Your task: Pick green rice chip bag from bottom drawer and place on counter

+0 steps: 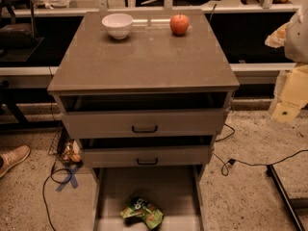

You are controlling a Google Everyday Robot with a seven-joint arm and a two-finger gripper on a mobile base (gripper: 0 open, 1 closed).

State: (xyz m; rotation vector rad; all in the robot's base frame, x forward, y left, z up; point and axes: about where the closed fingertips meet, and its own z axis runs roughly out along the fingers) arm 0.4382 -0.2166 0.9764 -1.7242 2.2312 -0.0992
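- The gripper [288,102] is hanging at the right edge of the camera view, at about 3 o'clock from the cabinet. It is higher than the top drawer and well clear of the cabinet's side. I cannot tell whether it is spread or closed, and it is carrying nothing that I can see.
- The green rice chip bag [142,211] is lying flat on the floor of the bottom drawer [149,184]. It is sitting toward the front, at the 6 o'clock end, roughly midway between the side walls.
- From the gripper the bag is lying at about 8 o'clock, low and well apart. In my judgement the coming reach is calling for a long drop down and across to the left.
- The bag's long axis is running roughly from 10 to 4 o'clock, slightly skewed to the drawer front. A grasp across the short way is looking like the easier one.
- The two drawers with black handles [144,128] are jutting out above the rear of the tray. The bag is lying forward of them, so a descent from above is looking unobstructed.
- The counter [144,61] is carrying a white bowl [117,25] at 11 o'clock and an apple [179,24] at 1 o'clock.
- The pick is not yet begun.
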